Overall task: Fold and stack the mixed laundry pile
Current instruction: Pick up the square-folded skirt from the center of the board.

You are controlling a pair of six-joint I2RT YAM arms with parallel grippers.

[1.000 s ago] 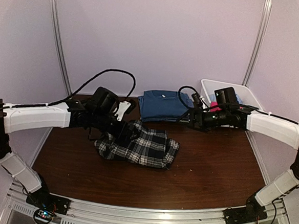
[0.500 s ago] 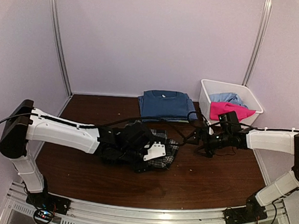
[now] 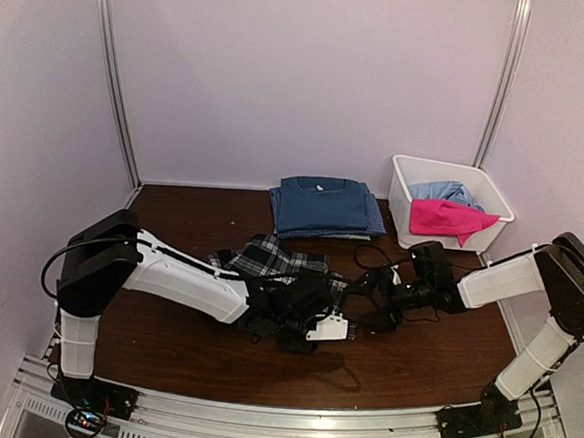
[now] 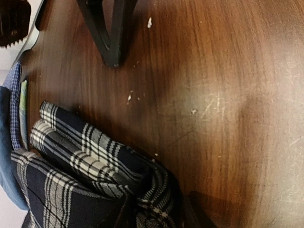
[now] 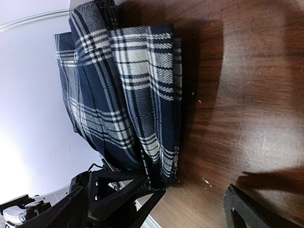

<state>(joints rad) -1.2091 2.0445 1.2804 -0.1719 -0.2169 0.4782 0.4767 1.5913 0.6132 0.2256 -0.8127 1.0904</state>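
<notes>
Folding plaid shirt point(image 3: 269, 259). Left fingers point(image 4: 197, 217) straddle its corner, pinch unclear; right fingers point(image 5: 243, 210) spread beside it. Next: secure both corners.

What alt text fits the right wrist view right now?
A folded plaid shirt lies on the dark wood table. The left jaws, black, meet its corner at bottom left; the right jaws stand wide open, clear of the cloth.
</notes>
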